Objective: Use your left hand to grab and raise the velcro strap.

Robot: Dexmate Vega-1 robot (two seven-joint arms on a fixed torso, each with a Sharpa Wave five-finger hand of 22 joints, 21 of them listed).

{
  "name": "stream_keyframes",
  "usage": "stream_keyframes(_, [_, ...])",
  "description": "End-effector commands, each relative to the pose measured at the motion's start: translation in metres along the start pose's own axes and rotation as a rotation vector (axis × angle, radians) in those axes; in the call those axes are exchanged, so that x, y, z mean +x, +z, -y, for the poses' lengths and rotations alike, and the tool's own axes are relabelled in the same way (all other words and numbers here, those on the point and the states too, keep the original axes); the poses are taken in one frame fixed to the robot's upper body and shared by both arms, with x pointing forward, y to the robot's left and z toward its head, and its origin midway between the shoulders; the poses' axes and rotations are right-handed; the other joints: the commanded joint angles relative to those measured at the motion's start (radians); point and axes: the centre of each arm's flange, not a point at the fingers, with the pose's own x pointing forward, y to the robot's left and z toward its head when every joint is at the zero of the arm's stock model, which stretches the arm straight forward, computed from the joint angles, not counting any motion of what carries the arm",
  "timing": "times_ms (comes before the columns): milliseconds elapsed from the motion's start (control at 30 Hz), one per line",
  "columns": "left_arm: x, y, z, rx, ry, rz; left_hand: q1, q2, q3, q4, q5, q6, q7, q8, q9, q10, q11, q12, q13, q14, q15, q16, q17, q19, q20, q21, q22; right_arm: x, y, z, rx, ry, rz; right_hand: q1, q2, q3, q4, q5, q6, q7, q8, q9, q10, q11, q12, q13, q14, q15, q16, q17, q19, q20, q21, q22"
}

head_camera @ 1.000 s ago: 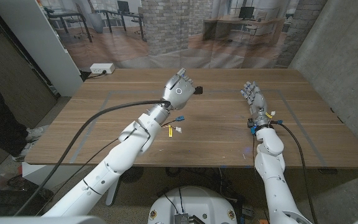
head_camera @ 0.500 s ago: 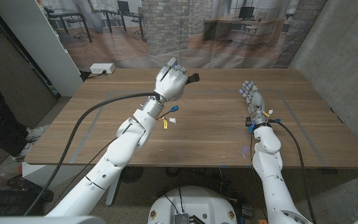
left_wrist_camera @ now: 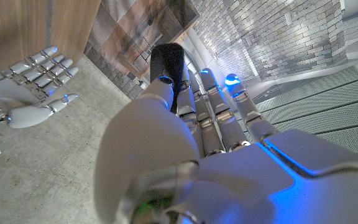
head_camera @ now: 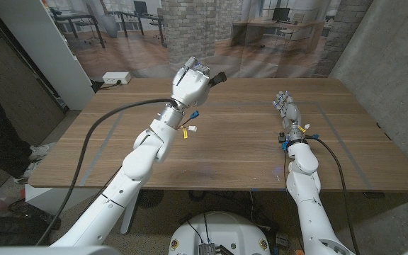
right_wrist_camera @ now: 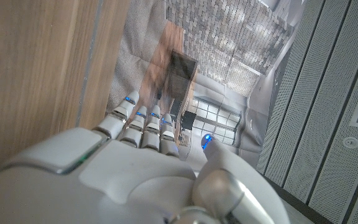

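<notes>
The left hand (head_camera: 192, 81) is up off the counter (head_camera: 246, 142), fingers closed around the black strap (head_camera: 221, 77) — one end pokes out past the fingertips, clear of the wood. The right hand (head_camera: 287, 110) sits low at the counter's right side, fingers straight and together, holding nothing.
</notes>
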Motion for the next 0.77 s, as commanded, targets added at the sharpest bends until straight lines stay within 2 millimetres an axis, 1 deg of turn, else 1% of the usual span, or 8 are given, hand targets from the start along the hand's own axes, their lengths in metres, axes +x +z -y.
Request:
stream_keyframes(33, [0.014, -0.013, 0.006, -0.095, 0.07, -0.05, 0.011, 0.003, 0.011, 0.0, 0.004, 0.08, -0.071, 0.007, 0.004, 0.075, -0.071, 0.005, 0.002, 0.011, -0.146, -0.004, 0.001, 0.012, 0.001, 0.008, 0.003, -0.004, 0.002, 0.0, -0.023, -0.035, 0.0, -0.005, -0.004, -0.002, -0.002, 0.009, 0.008, 0.0, -0.001, 0.002, 0.006, -0.002, 0.0, 0.004, 0.013, 0.0, -0.003, 0.001, 0.003, -0.003, 0.0, 0.004])
stream_keyframes(300, [0.027, -0.019, 0.016, -0.129, 0.084, -0.059, 0.008, 0.002, 0.013, 0.001, 0.004, 0.081, -0.071, 0.007, 0.006, 0.075, -0.07, 0.004, 0.003, 0.013, -0.146, -0.005, 0.002, 0.011, 0.002, 0.013, 0.001, -0.005, 0.005, 0.003, -0.048, -0.061, 0.011, -0.005, -0.004, -0.002, -0.002, 0.009, 0.009, 0.0, -0.001, 0.002, 0.006, -0.002, -0.001, 0.004, 0.013, 0.0, -0.004, 0.001, 0.003, -0.002, -0.001, 0.004])
stream_keyframes(500, [0.032, -0.021, 0.025, -0.137, 0.081, -0.045, 0.007, 0.001, 0.014, 0.001, 0.005, 0.082, -0.074, 0.006, 0.005, 0.075, -0.074, 0.004, 0.004, 0.013, -0.146, -0.006, 0.004, 0.01, 0.0, 0.016, 0.0, -0.006, 0.007, 0.001, -0.065, -0.076, 0.011, -0.005, -0.004, -0.002, -0.003, 0.009, 0.009, 0.001, -0.001, 0.002, 0.007, -0.003, -0.001, 0.004, 0.013, 0.0, -0.004, 0.001, 0.003, -0.002, -0.001, 0.004])
stream_keyframes(667, [0.035, -0.025, 0.039, -0.148, 0.057, -0.048, 0.005, 0.0, 0.015, 0.001, 0.005, 0.084, -0.076, 0.006, 0.006, 0.075, -0.072, 0.004, 0.004, 0.014, -0.146, -0.007, 0.004, 0.01, 0.0, 0.019, -0.001, -0.007, 0.004, -0.001, -0.075, -0.079, 0.003, -0.005, -0.004, -0.002, -0.003, 0.009, 0.01, 0.001, -0.001, 0.002, 0.007, -0.003, -0.001, 0.004, 0.013, 0.0, -0.004, 0.001, 0.003, -0.002, -0.001, 0.004])
stream_keyframes(767, [0.038, -0.023, 0.048, -0.147, 0.037, -0.042, 0.004, -0.001, 0.016, 0.002, 0.005, 0.082, -0.076, 0.005, 0.007, 0.074, -0.072, 0.003, 0.005, 0.014, -0.145, -0.008, 0.004, 0.009, 0.001, 0.02, -0.001, -0.008, 0.001, 0.001, -0.072, -0.084, -0.002, -0.004, -0.004, -0.002, -0.004, 0.01, 0.009, 0.001, -0.001, 0.002, 0.007, -0.002, -0.001, 0.004, 0.013, 0.0, -0.004, 0.001, 0.003, -0.002, -0.001, 0.004])
